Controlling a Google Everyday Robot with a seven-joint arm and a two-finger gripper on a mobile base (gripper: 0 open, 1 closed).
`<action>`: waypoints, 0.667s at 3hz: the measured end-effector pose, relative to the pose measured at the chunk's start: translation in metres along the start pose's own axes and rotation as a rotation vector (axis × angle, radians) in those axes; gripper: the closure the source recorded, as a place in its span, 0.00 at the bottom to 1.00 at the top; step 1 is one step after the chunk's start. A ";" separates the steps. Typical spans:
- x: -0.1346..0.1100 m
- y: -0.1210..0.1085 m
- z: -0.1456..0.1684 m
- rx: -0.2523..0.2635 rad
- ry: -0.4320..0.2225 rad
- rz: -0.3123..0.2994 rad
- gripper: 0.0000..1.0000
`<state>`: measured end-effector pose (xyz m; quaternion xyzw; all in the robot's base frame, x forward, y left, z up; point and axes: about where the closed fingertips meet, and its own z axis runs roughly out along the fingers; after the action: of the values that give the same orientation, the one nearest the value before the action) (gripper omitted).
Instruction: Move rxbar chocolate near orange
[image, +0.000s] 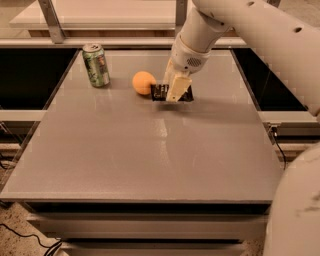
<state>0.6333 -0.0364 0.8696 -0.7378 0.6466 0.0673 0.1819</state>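
The rxbar chocolate (159, 92), a flat black wrapper, lies low over the grey table (150, 150), just right of the orange (143, 82). Its left end almost touches the fruit. My gripper (176, 92) comes down from the white arm at the upper right and is shut on the middle of the bar. The pale fingers (179, 88) hide the bar's centre. I cannot tell whether the bar rests on the table or hangs just above it.
A green drink can (96, 65) stands upright at the far left of the table, left of the orange. A pale shelf with metal posts (52, 22) runs behind the table. Dark gaps flank the table on both sides.
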 end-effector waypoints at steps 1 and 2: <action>0.007 -0.008 0.004 -0.004 0.000 0.015 1.00; 0.013 -0.012 0.004 -0.012 -0.005 0.029 0.83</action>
<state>0.6472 -0.0455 0.8633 -0.7292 0.6562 0.0756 0.1784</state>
